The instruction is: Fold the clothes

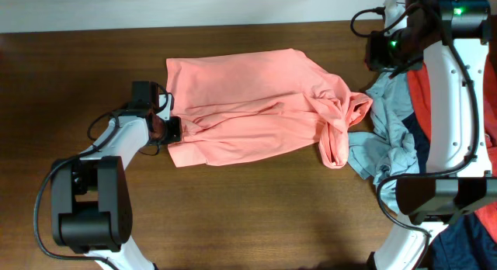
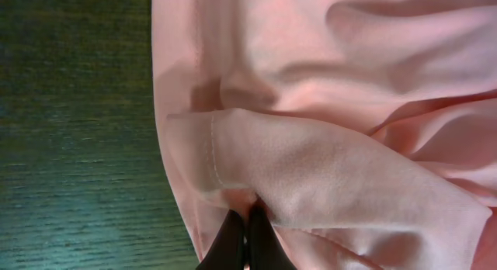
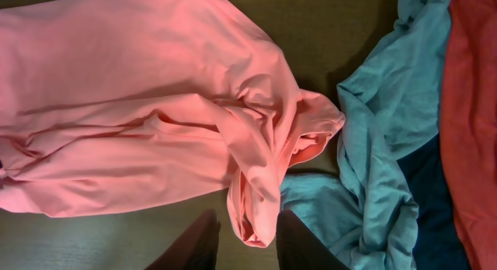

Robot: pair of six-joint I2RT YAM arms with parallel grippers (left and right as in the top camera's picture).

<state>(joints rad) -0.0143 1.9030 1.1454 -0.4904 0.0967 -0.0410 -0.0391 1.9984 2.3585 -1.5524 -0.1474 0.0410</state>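
The left fingers are pressed tightly together, and a fold of the pink shirt is pinched at their tips, right at its stitched hem. From this grip the shirt spreads ahead of the left fingers and off to their right in soft creases. Bare wooden tabletop lies to their left. From overhead, the left fingers sit at the shirt's edge, about halfway along that side, and the garment lies flat and wide across the middle of the tabletop.

The right fingers stand moderately apart and hold nothing. They hang above the cloth without touching it. In the right wrist view, the shirt's bunched, twisted sleeve end shows in the gap between them, and the body of the shirt stretches away to their left.

To the right of the right fingers lies a crumpled grey-blue garment, its edge just beside the pink sleeve. A navy piece shows beyond it, and a red garment lies farthest to the right. These three overlap in a loose heap, which the overhead view shows around the right arm.
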